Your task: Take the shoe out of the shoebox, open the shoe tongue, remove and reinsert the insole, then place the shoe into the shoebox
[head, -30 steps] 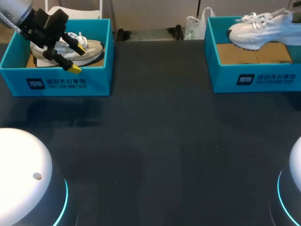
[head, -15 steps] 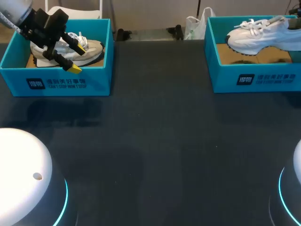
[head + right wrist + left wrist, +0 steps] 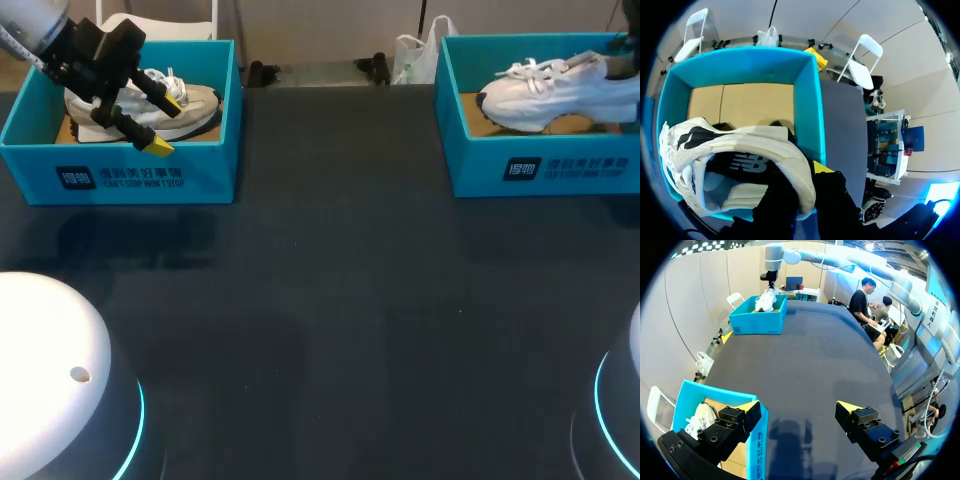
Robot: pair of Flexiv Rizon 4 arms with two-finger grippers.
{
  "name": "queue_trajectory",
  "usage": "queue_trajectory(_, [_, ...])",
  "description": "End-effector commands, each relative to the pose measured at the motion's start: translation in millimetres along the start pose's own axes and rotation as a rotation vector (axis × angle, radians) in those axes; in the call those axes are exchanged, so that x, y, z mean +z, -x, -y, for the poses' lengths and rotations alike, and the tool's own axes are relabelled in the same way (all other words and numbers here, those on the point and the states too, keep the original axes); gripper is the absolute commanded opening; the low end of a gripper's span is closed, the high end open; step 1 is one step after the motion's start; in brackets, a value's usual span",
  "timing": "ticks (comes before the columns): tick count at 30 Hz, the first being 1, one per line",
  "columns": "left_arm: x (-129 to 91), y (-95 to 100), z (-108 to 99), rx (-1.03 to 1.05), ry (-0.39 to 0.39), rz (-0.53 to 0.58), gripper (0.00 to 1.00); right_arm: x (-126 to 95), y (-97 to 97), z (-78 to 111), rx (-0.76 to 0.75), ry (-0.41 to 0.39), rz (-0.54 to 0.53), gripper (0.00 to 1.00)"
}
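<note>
Right gripper (image 3: 807, 175) clamped on heel collar of white lace-up sneaker (image 3: 735, 160), held over teal cardboard shoebox (image 3: 807, 100). Likely light; soft upper, stiff sole (toe may swing). Farther off, left gripper (image 3: 167, 123) open above second teal shoebox (image 3: 130, 175).

The dark tabletop (image 3: 340, 300) between the two teal cardboard shoeboxes lies open across its whole middle. The left shoebox (image 3: 120, 178) is crowded by a beige sneaker (image 3: 195, 105) and the left gripper (image 3: 168, 123), fingers spread wide above its front wall. Over the right shoebox (image 3: 540, 165) the white sneaker (image 3: 550, 90), clamped in the right gripper (image 3: 807, 185), hangs above the cardboard floor. White rounded arm bases (image 3: 50, 370) block both near corners.
</note>
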State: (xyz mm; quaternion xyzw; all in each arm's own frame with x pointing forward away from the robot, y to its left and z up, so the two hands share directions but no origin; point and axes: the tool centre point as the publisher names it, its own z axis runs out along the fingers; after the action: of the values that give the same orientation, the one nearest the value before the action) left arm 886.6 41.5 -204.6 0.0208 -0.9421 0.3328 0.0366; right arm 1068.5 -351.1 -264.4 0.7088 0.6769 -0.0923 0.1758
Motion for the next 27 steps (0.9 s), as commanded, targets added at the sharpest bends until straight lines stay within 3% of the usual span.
queue_trajectory(1, [-0.9,0.3,0.1,0.001,0.003,-0.002,1.00,5.3,-4.3,4.2,-0.004,0.001,0.014,0.00])
queue_trajectory(27, [-0.9,0.3,0.1,0.001,0.003,-0.002,1.00,35.9,-14.3,34.6,0.025,-0.031,0.040,0.00])
